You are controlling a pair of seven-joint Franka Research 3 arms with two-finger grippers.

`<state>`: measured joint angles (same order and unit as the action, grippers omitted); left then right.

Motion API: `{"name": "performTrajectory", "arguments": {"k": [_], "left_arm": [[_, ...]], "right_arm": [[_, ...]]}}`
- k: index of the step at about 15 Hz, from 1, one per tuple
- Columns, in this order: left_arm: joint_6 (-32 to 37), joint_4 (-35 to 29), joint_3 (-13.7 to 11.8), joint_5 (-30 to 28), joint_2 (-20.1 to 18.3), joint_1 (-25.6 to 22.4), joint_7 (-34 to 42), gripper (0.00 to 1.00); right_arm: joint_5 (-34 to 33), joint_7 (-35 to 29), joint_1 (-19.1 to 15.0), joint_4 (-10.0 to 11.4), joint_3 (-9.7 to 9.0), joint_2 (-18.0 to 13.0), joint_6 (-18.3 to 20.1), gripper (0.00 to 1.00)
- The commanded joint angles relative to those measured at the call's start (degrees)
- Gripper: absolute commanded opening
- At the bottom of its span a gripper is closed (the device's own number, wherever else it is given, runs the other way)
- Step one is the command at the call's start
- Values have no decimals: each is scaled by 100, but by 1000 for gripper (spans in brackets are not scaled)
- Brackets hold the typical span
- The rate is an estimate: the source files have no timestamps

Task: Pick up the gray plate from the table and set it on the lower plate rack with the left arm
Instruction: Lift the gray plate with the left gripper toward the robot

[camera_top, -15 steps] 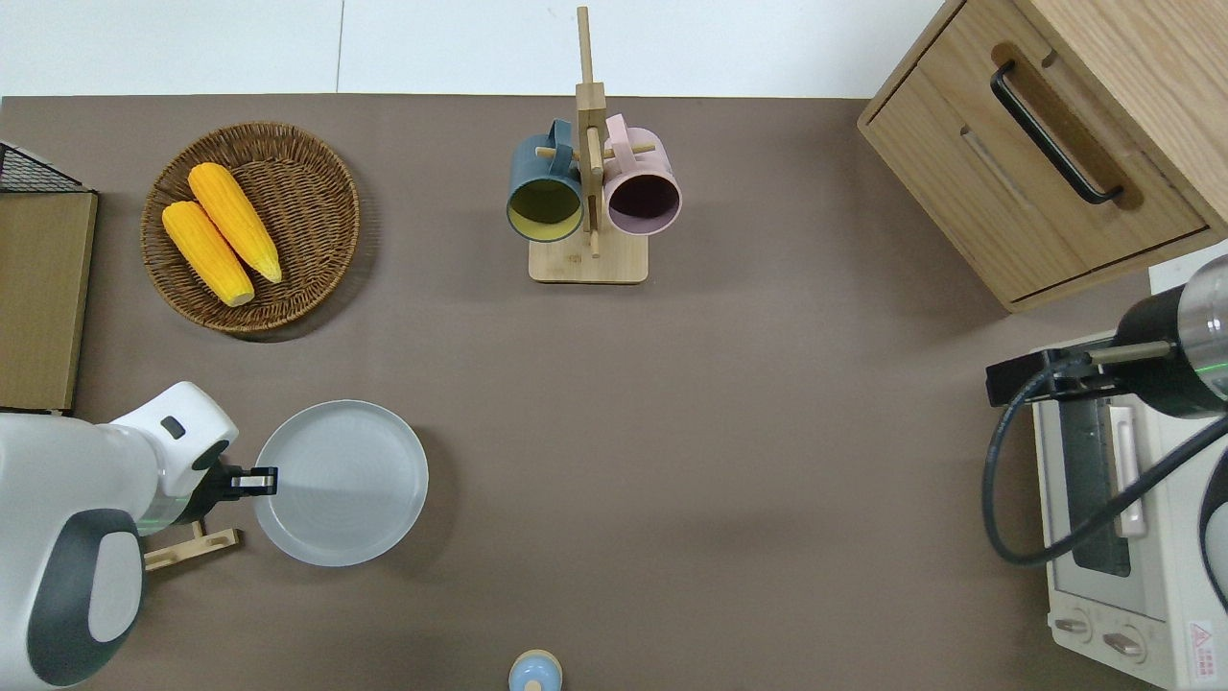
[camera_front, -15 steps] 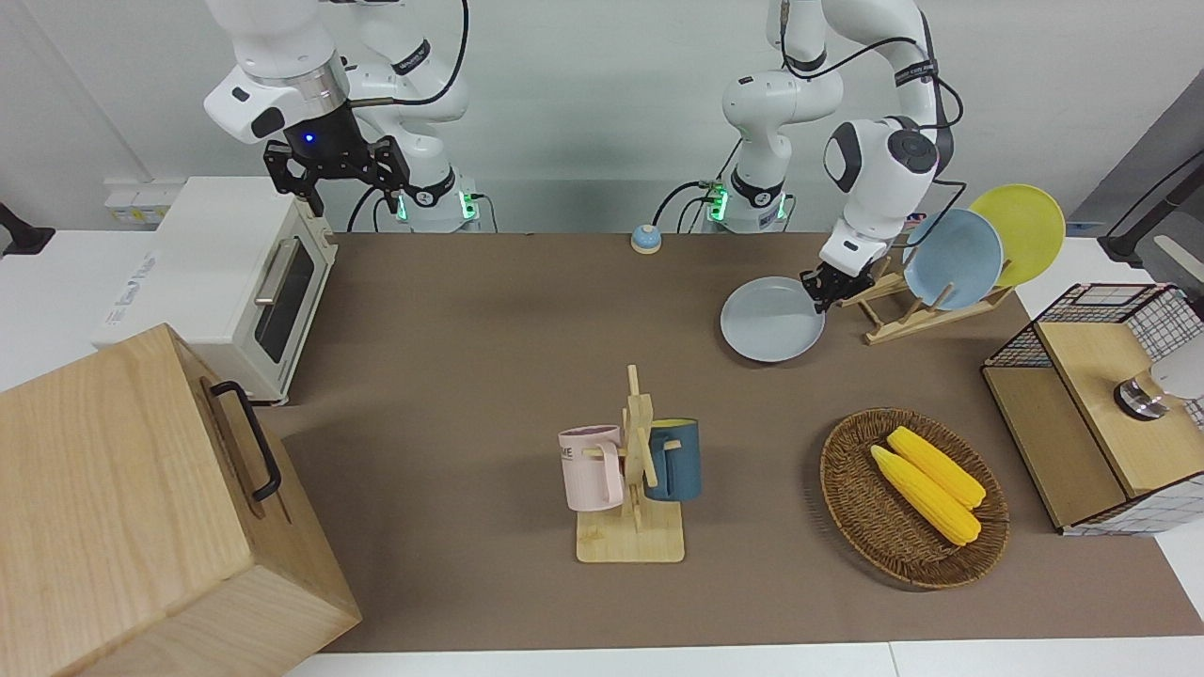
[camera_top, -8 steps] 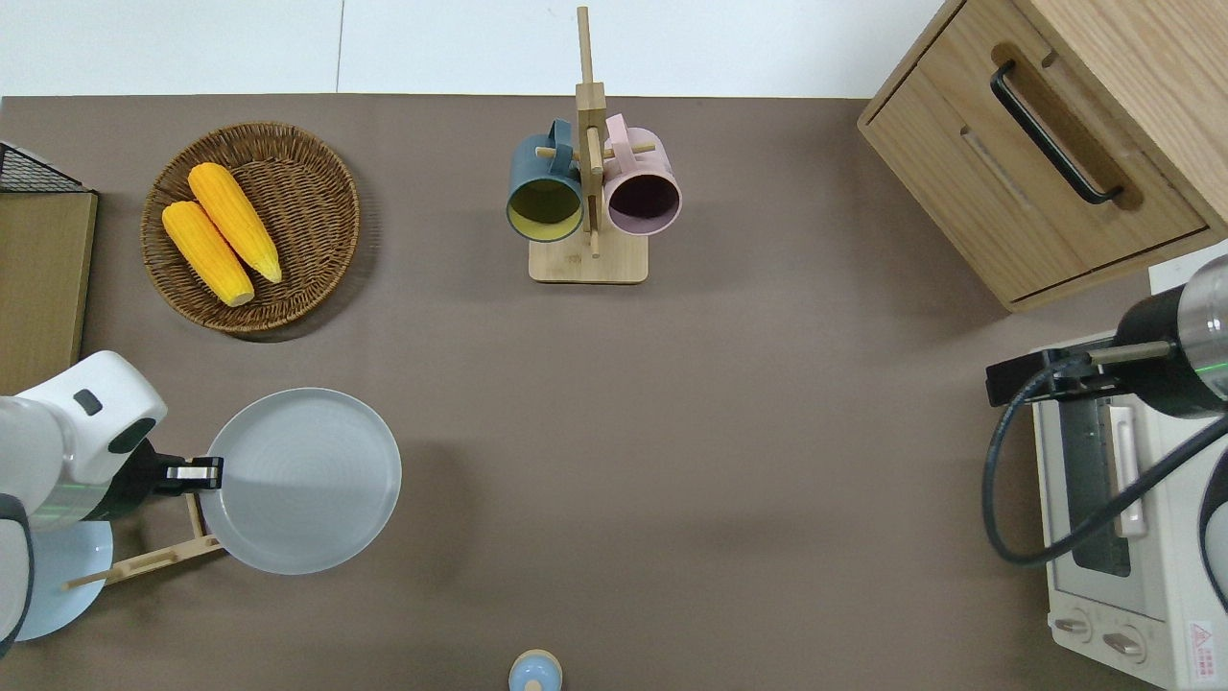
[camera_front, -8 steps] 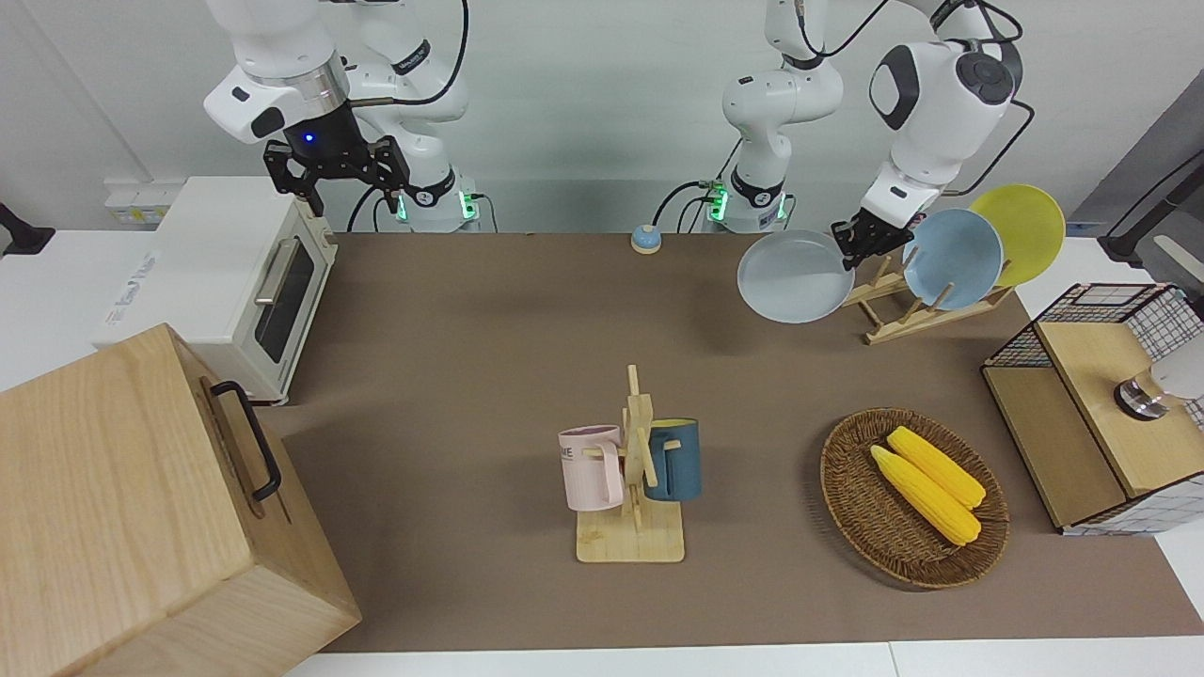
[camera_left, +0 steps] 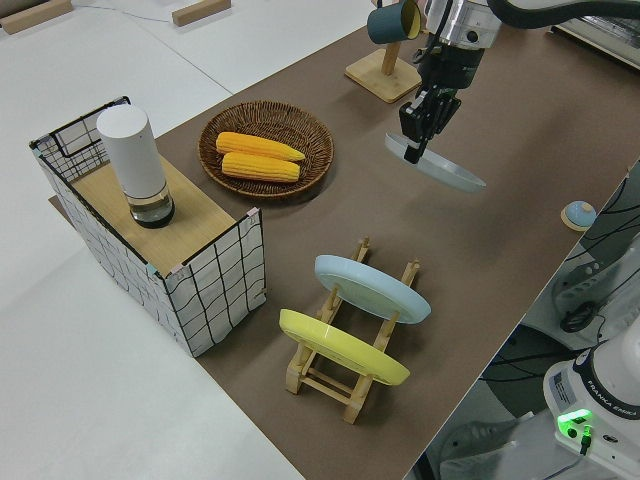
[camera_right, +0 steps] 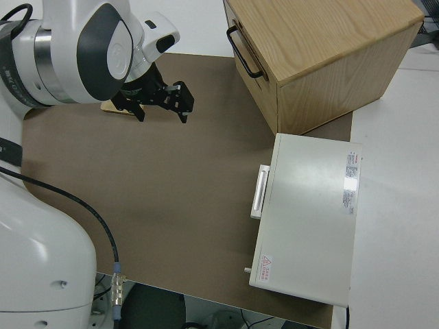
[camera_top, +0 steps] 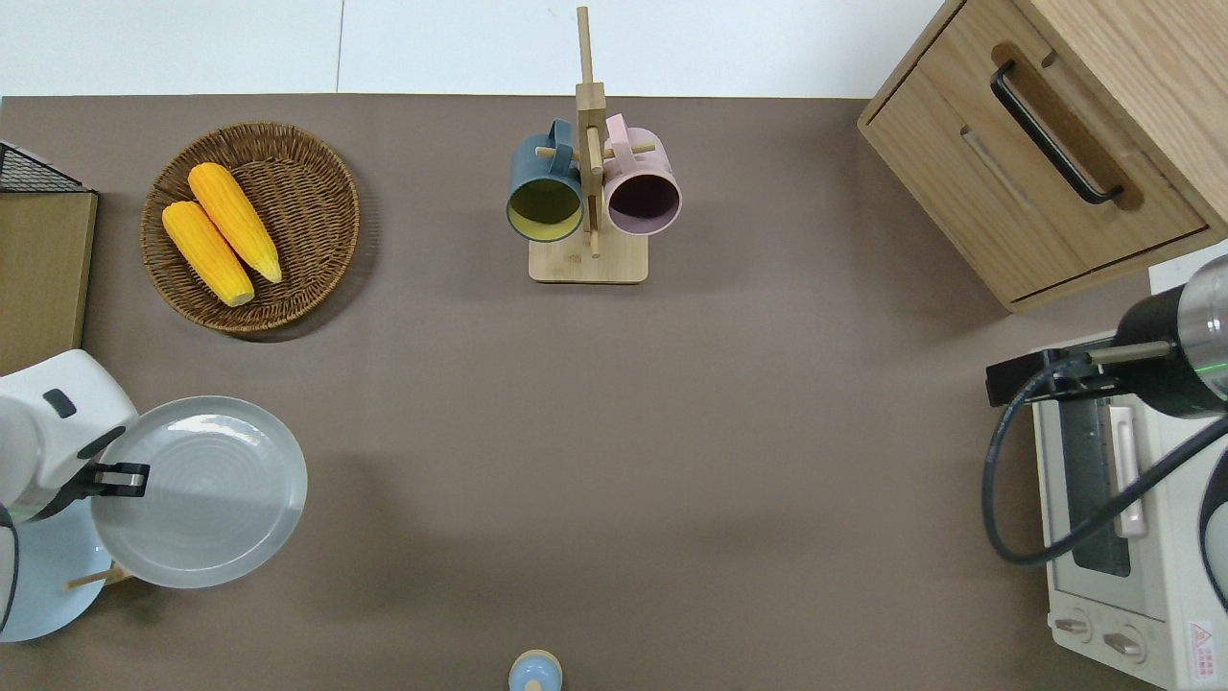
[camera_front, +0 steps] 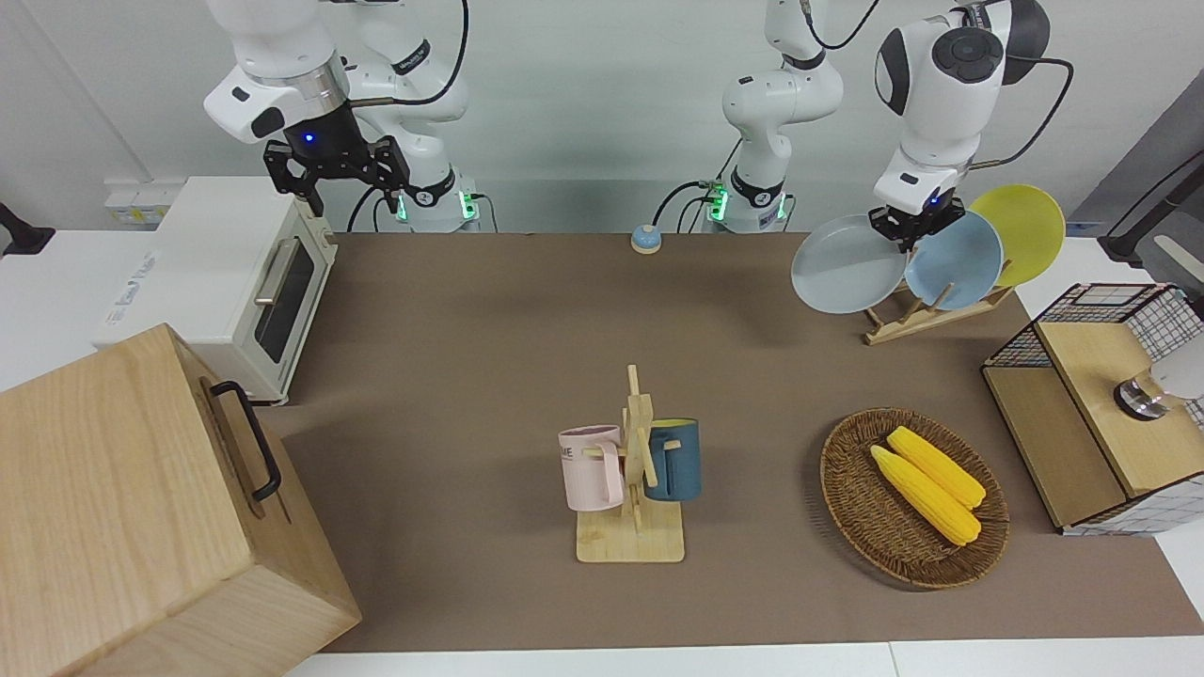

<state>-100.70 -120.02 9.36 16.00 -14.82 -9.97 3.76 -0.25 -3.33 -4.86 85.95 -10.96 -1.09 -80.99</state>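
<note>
— Where's the gray plate (camera_front: 847,264)?
— Clamped by its rim in my left jaws (camera_front: 910,228), tilted, up off the table (camera_front: 489,376). The lower plate rack (camera_front: 926,315) sits just below them, sky-blue plate (camera_front: 955,260) beside.
— And your right jaws (camera_front: 337,178)?
— Parked, spread apart.

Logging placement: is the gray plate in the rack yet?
Not yet. The gray plate hangs in the left gripper, above the table, apart from the rack.

rack (camera_left: 352,352) slots: blue plate (camera_left: 371,288) + yellow plate (camera_left: 342,346) in way | table (camera_top: 614,461) bare twd 3 o'clock
</note>
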Motion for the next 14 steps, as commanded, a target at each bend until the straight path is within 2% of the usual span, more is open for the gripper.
{"name": "performTrajectory", "arguments": {"k": [1,4,6,11,14], "left_arm": [[156,93,48,780,-47,65,10,0],[349,84,215,1395,-73,74,-7,0],[445,58,285,1598,-82,74,-7,0],[841,-47,364,2256,-126,74,-156,0],[1017,-284,645,2881,-91,74,-1023,0]], "right_arm": [[43,-1,-41,-35,-38,-14,83,990],[43,8,-41,-35,-38,-14,83,987],[43,-1,-41,-35,-38,-14,83,990],[43,-1,-41,-35,-29,-14,83,990],[43,-1,-41,-35,-38,-14,83,987]]}}
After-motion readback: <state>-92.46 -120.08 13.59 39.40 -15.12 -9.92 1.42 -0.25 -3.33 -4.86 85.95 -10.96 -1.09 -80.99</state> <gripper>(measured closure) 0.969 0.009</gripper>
